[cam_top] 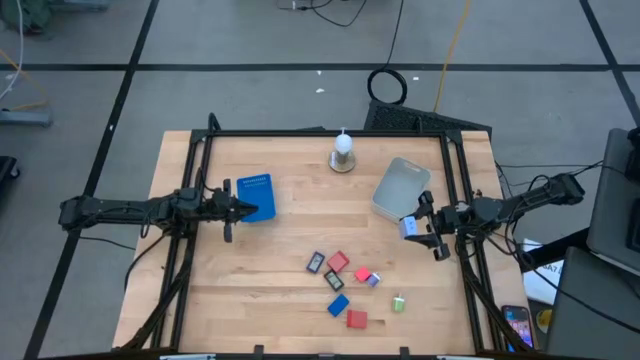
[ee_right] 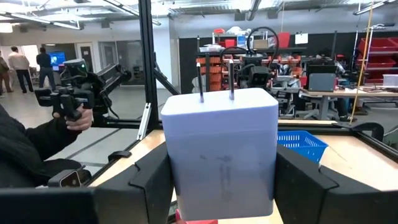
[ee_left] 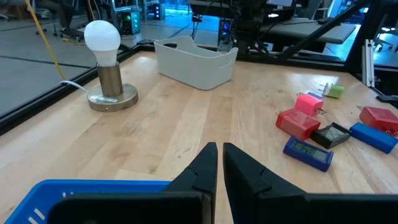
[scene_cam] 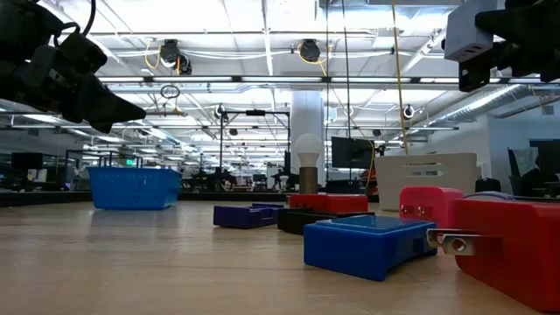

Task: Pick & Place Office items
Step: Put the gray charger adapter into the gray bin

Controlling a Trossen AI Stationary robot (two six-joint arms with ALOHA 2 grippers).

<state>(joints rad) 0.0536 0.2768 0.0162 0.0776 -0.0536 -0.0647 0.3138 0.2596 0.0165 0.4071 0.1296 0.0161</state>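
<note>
Pale blue block with two metal prongs point(ee_right: 219, 152) clamped between the fingers of the right gripper point(cam_top: 420, 228), prongs pointing upward; seen from above as a small pale piece point(cam_top: 408, 227) at the fingertips, raised off the wood, just beside the near corner of the translucent grey tub point(cam_top: 400, 188) at the table's right side. Remaining office items loose on the tabletop in a cluster toward the front centre, well apart from that gripper: black piece point(cam_top: 316, 262), red block point(cam_top: 338, 263), black piece point(cam_top: 334, 279), pinkish-red piece point(cam_top: 363, 276) touching a small purple one point(cam_top: 374, 281), blue block point(cam_top: 338, 305), red block point(cam_top: 356, 319), small green piece point(cam_top: 398, 303) off to the cluster's right. Same group in the left wrist view: red block point(ee_left: 297, 122), pink piece point(ee_left: 309, 103), black piece point(ee_left: 331, 134), dark blue piece point(ee_left: 309, 153), green piece point(ee_left: 335, 91). Left gripper point(cam_top: 232, 209) over the left half of the table, fingers point(ee_left: 202, 168) pressed together with nothing between them, directly at the edge of the flat blue box point(cam_top: 255, 196); cluster well apart from it, toward the front right. White bulb on a round metal base point(cam_top: 343, 153) upright near the back edge, between blue box and tub. Wooden table point(cam_top: 280, 280) framed by black rails. In the right wrist view, beyond the table: a hand point(ee_right: 79, 118) gripping a dark handle device, dark sleeve beside it.
</note>
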